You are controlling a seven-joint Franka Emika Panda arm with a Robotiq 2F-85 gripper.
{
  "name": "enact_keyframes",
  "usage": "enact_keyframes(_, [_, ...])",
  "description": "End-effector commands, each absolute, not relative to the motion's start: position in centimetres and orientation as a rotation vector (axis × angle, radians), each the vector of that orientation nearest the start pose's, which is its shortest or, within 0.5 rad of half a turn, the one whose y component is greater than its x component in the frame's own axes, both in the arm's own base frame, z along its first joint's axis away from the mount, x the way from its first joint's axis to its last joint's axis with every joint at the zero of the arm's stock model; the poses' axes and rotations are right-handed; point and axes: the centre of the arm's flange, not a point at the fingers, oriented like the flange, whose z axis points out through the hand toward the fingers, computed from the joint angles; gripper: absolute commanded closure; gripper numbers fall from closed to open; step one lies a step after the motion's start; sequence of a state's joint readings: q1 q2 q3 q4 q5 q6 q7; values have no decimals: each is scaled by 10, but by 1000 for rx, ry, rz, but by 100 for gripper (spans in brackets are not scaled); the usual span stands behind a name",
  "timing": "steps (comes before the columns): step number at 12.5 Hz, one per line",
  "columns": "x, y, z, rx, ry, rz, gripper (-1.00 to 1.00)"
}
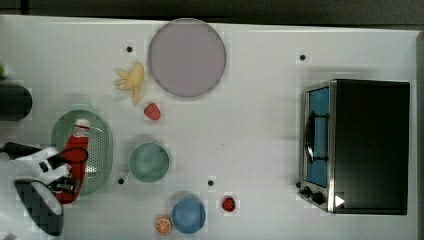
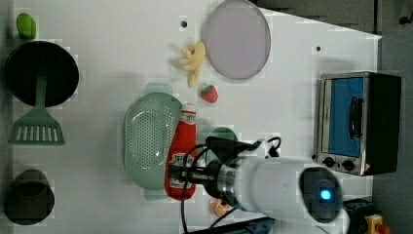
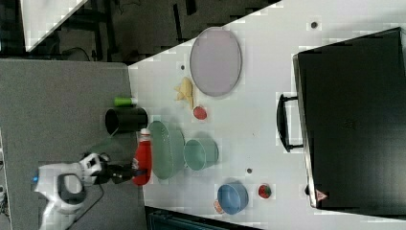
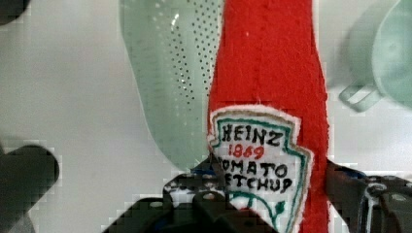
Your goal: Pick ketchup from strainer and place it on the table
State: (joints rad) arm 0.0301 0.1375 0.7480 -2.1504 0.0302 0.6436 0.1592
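The ketchup (image 1: 75,147) is a red soft bottle with a white cap and a white label. My gripper (image 1: 67,182) is shut on its lower end. In the wrist view the fingers (image 4: 347,184) press both sides of the ketchup (image 4: 267,73) at the label. The bottle lies lengthwise over the pale green strainer (image 1: 100,145), cap pointing away from me. In the left view the ketchup (image 2: 185,141) overlaps the strainer's (image 2: 146,141) right rim. In the right view the ketchup (image 3: 142,155) appears lifted off the strainer (image 3: 167,148). The white table (image 1: 250,125) lies all around.
A green bowl (image 1: 149,162) stands just to the top view's right of the strainer. Past it are a blue bowl (image 1: 188,215), an orange slice (image 1: 163,225), two strawberries (image 1: 152,111), a banana (image 1: 132,80), a lilac plate (image 1: 186,57) and a toaster oven (image 1: 360,145).
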Motion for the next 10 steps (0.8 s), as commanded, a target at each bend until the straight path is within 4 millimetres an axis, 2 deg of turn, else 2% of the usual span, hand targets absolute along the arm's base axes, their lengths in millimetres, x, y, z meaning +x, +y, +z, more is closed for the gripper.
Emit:
enact_keyframes(1, [446, 335, 396, -3064, 203, 133, -22])
enact_keyframes(3, [471, 305, 420, -3075, 206, 128, -22])
enact_keyframes(6, [508, 254, 448, -3062, 269, 86, -22])
enact_keyframes(10, [549, 168, 460, -3027, 486, 33, -22])
